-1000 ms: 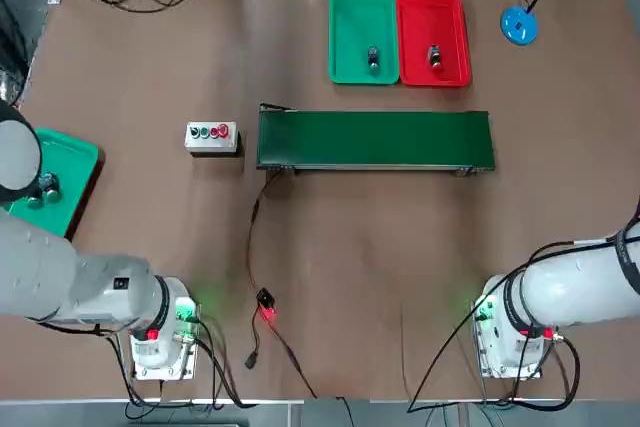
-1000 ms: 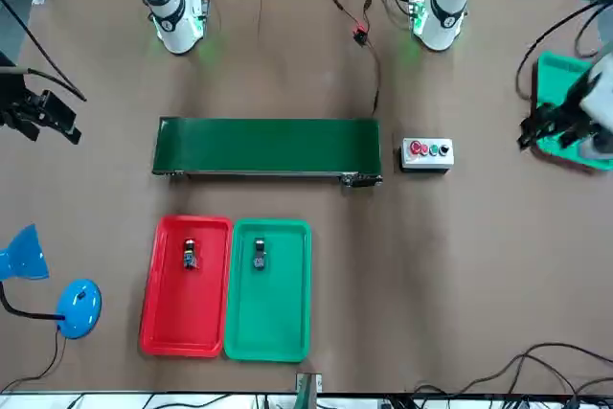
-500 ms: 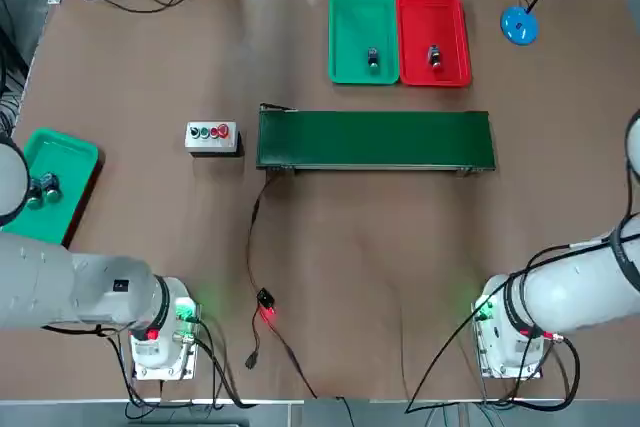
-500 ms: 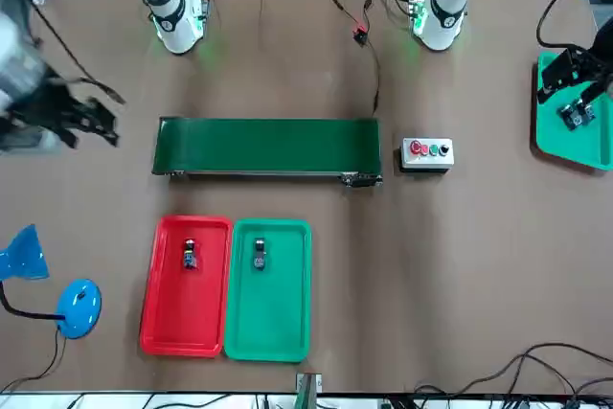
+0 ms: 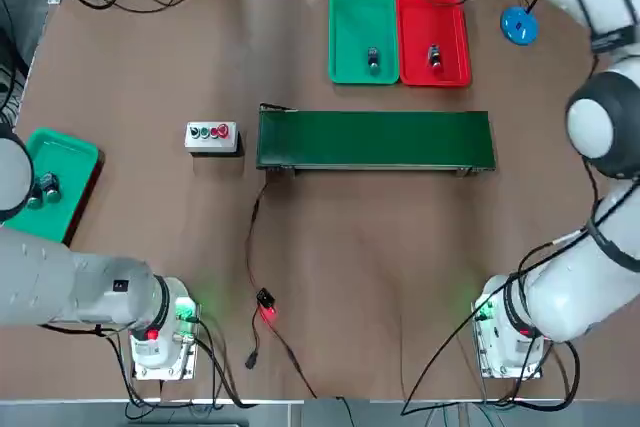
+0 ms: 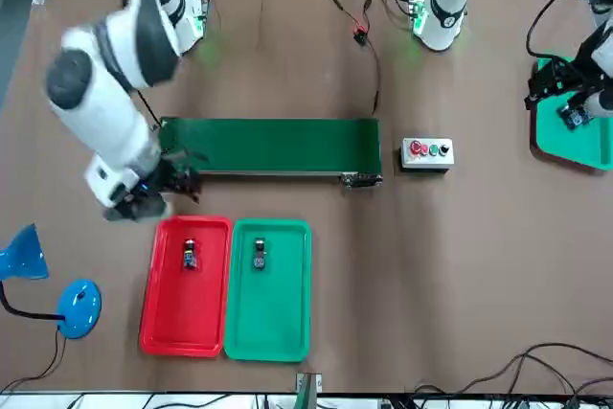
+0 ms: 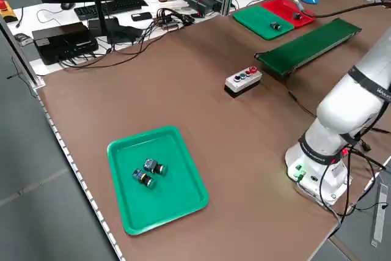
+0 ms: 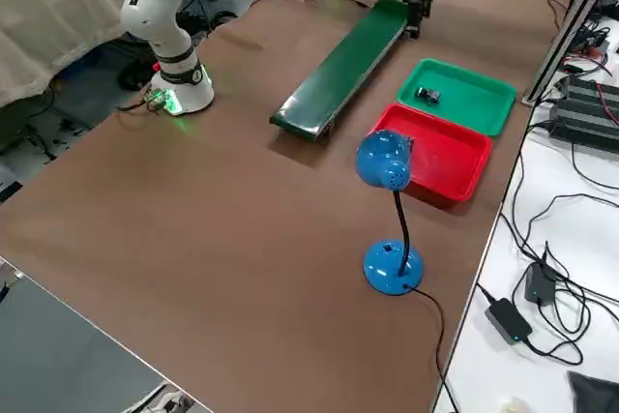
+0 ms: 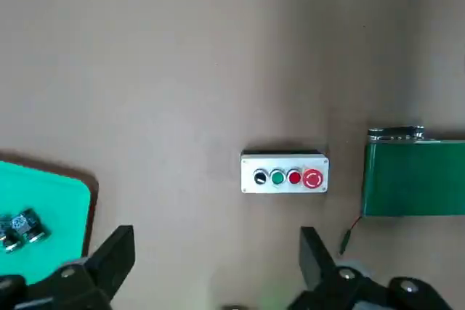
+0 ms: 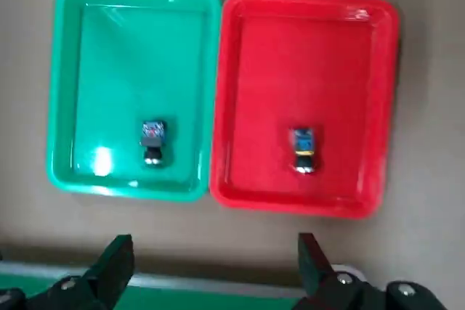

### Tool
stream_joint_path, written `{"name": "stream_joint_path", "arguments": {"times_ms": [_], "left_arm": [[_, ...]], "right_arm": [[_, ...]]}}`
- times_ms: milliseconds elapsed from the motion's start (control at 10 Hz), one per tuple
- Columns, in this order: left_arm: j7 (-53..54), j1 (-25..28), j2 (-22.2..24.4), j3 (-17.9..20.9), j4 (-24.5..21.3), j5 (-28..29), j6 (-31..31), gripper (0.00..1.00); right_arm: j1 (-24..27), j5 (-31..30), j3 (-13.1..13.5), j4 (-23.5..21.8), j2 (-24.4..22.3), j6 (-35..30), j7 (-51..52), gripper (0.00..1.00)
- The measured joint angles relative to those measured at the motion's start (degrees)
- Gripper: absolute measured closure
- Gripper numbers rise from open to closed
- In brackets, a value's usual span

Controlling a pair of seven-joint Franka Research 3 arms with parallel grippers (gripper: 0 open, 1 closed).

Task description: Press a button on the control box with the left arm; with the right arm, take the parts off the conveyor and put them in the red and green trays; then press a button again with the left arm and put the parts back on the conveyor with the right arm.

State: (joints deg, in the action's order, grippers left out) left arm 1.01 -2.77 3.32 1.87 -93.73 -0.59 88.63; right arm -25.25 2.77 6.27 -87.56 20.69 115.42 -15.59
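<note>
Robotics lab: cabled bench (image 7: pixel 91 29), conveyor (image 5: pixel 375 139).

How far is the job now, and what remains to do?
Done: one part lies in the green tray, another in the red tray; the conveyor is bare. In hand: the open right claw hangs near the trays. Left: pressing the control box, returning the parts.

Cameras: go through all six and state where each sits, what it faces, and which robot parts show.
Top: overhead; conveyor, both bases, right arm reaching to the trays.
Front: across the table, facing the robot; right arm beside the red tray.
Left side: raised at the robot's left; teal tray, left arm's base.
Right side: raised at the robot's right; blue lamp, right base.
Left wrist: above the control box, open jaws.
Right wrist: above the green tray, open jaws.
Top and front share conveyor, trays, control box.
</note>
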Motion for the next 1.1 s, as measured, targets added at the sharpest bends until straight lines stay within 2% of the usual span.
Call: {"name": "stream_joint_path", "arguments": {"times_ms": [500,900,1100], "left_arm": [[-0.7,0.5,-0.6,0.3,0.9,-0.1,0.0,0.00],[-0.8,0.5,-0.5,0.1,2.0,-0.2,-0.1,0.00],[-0.9,0.2,-0.5,0.0,2.1,-0.2,-0.4,0.00]], "right_arm": [[-3.6,1.7,-0.7,0.2,14.0,22.1,-7.6,0.00],[-4.3,5.1,-1.6,2.6,23.2,34.5,-9.0,0.00],[-4.3,5.1,-1.6,2.9,26.4,37.6,-9.4,0.00]]}}
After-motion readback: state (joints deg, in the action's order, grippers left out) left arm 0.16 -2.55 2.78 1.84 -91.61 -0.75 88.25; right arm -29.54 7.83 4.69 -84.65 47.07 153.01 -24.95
